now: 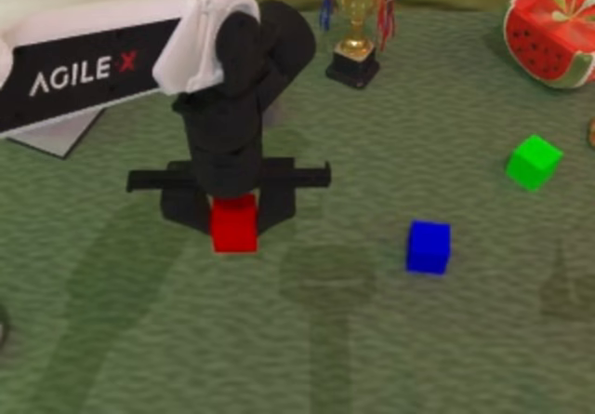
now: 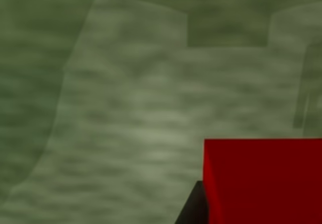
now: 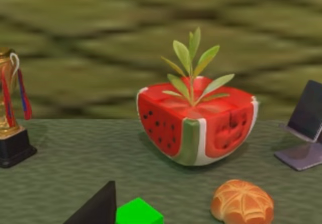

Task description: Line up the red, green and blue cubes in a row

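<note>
The left arm's white casing carries a black panel reading "AGILE X" (image 1: pixel 82 72). Its left gripper (image 1: pixel 232 217) sits left of the table's middle, pinching the red cube (image 1: pixel 233 224); the left wrist view shows that cube (image 2: pixel 262 180) close up with a dark finger (image 2: pixel 192 206) against its side. The blue cube (image 1: pixel 428 247) lies right of centre, the green cube (image 1: pixel 533 161) farther right and farther back, the two apart. Only the right wrist view shows a bread roll (image 3: pixel 242 202) and a tilted dark stand (image 3: pixel 305 128) beside the watermelon planter (image 3: pixel 196 126); the trophy (image 1: pixel 357 23) stands at the far edge. Whether the right gripper (image 3: pixel 98 207) is spread or pressed together, I cannot tell.
</note>
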